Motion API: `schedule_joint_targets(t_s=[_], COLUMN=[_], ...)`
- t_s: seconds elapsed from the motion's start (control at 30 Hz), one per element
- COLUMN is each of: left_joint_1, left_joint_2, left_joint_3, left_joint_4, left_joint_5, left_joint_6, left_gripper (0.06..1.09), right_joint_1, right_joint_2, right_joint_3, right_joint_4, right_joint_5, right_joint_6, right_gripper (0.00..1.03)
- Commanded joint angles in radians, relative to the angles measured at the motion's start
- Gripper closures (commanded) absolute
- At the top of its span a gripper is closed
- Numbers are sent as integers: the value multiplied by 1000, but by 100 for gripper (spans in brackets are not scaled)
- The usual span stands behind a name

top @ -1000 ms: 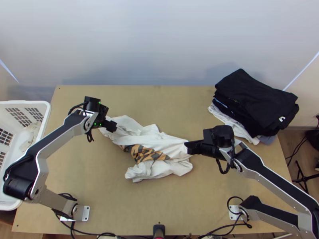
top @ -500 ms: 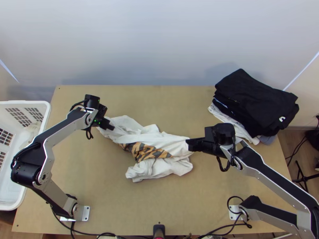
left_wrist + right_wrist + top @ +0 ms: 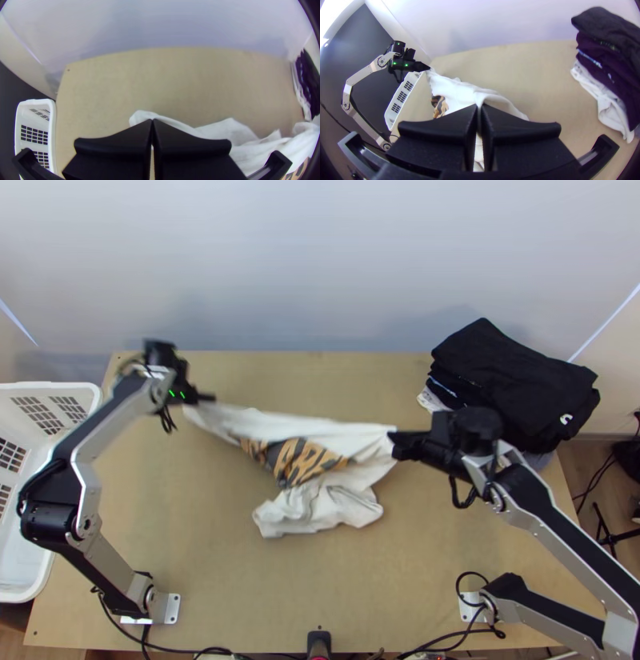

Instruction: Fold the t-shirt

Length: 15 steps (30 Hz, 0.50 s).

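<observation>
T-shirt: the white t-shirt [image 3: 320,504] lies across the middle of the bench [image 3: 240,580], strung between the two tools, neither spread flat nor neatly folded.
Upper edge: a long, fairly straight run of cloth from the left tool to the right tool, drawn out narrow toward the left one.
Print: an orange and dark patterned patch [image 3: 296,460] shows along the middle of the shirt, below that upper edge.
Loose part: the cloth nearer the arms' bases is bunched and creased on the bench.
Left tool: over the far left part of the bench, the left tool [image 3: 210,398] is closed on a corner of the t-shirt; in its wrist view its two black fingers [image 3: 126,136] meet, with a rounded end of white cloth poking out beyond the tips.
Right tool: right of the bench's middle, the right tool [image 3: 394,442] is pinched on the shirt's other end; in its wrist view a strip of white cloth runs between the nearly touching fingers.
Clothes pile: a stack of folded clothes [image 3: 512,380] sits at the bench's far right, close to the shirt's right end, black on top with white cloth beneath and a small white mark on the top piece.
Basket: a white plastic basket [image 3: 60,390] with grid-like slots stands at the bench's left edge.
Near edge: a small black device [image 3: 318,642] sits midway between the arms' bases, with dark cables [image 3: 184,649] along the edge.
Behind: a pale wall [image 3: 320,260] rises past the bench's far edge.
</observation>
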Motion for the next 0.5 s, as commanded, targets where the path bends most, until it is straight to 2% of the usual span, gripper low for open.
schedule_joint_targets(t_s=[0.0, 0.13, 0.27, 0.4, 0.47], left_joint_1=[92, 101, 99, 105, 112], left_joint_2=[-3, -23, -53, -98, -136], left_joint_3=[336, 496, 605, 701, 723], left_joint_4=[-134, -173, -171, -164, -128], left_joint_5=[-1, -1, -1, -8, -38], left_joint_6=[-202, -275, -305, -328, -336], left_gripper=[105, 105, 105, 105, 105], right_joint_1=[-27, -27, -38, -79, -90], right_joint_2=[-30, 22, 114, 221, 280], right_joint_3=[147, 286, 469, 743, 901], right_joint_4=[-26, -36, -13, -2, -5], right_joint_5=[73, 143, 257, 323, 358], right_joint_6=[-105, -144, -171, -200, -214], right_gripper=[100, 100, 100, 100, 100])
